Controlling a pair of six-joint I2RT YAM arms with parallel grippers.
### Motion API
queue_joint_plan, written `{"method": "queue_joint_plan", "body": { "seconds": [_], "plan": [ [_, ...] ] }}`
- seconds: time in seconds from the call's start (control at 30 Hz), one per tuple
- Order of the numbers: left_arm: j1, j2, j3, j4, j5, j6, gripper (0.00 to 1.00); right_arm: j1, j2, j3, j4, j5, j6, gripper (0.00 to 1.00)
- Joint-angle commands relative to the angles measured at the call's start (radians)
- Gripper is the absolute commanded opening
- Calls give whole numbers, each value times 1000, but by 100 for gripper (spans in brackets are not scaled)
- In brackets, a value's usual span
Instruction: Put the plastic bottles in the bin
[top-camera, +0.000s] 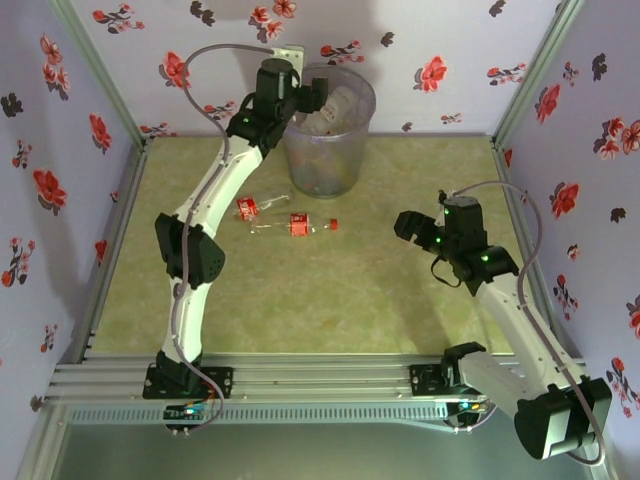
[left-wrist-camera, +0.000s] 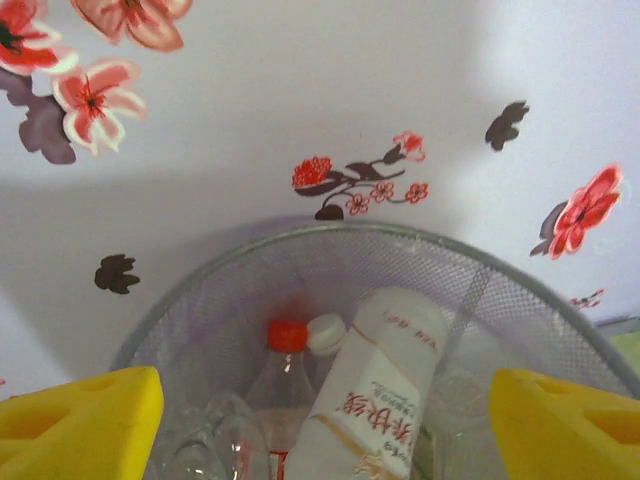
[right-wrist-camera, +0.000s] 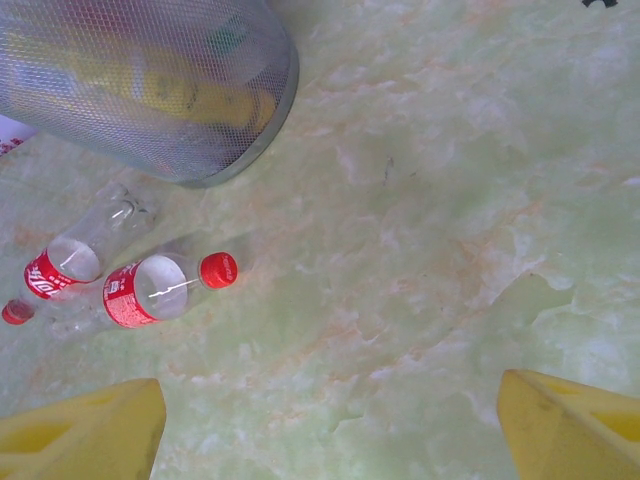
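Note:
The tall grey bin (top-camera: 330, 135) stands at the back of the table. My left gripper (top-camera: 312, 98) hangs over its rim, jaws wide apart with nothing held between them (left-wrist-camera: 325, 425). Below it in the bin lie a white bottle (left-wrist-camera: 385, 385), a clear bottle with a red cap (left-wrist-camera: 285, 365) and other clear ones. Two clear red-labelled bottles lie on the table left of the bin's base, one (top-camera: 248, 208) (right-wrist-camera: 62, 265) and another (top-camera: 300, 224) (right-wrist-camera: 150, 290). My right gripper (top-camera: 410, 226) is open above bare table (right-wrist-camera: 325, 430), right of those bottles.
Floral walls close in the back and both sides of the green marbled table (top-camera: 330, 300). Metal rails (top-camera: 320, 375) run along the near edge. A yellow bottle (right-wrist-camera: 190, 95) shows through the bin wall (right-wrist-camera: 250, 120).

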Motion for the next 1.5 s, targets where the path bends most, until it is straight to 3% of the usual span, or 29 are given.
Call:
{"method": "queue_joint_plan", "body": {
  "seconds": [0.0, 0.33, 0.57, 0.73, 0.8, 1.0, 1.07, 1.2, 1.47],
  "plan": [
    [3, 0, 12, -18, 37, -24, 81, 8, -15, 16, -5, 20, -12, 87],
    [54, -139, -94, -105, 40, -52, 83, 8, -12, 8, -2, 27, -18, 87],
    [152, -404, -460, -109, 57, 18, 93, 7, -10, 5, 0, 36, -27, 87],
    [205, -603, -796, -45, 119, 36, 94, 6, -2, -4, 16, 35, -26, 87],
    [232, -650, -884, -54, 115, -17, 93, 6, 3, -6, 18, 36, -27, 87],
    [355, -697, -1131, -3, 183, -454, 88, 7, 10, -15, 24, 35, -23, 87],
    [354, -674, -1158, 17, 191, -516, 89, 5, 12, -18, 23, 32, -20, 87],
    [341, -575, -1043, -57, 186, -325, 94, 6, 10, -21, 22, 30, -21, 87],
    [327, -440, -958, -13, 414, 166, 94, 7, -2, -24, 12, 41, -27, 87]
  ]
}}
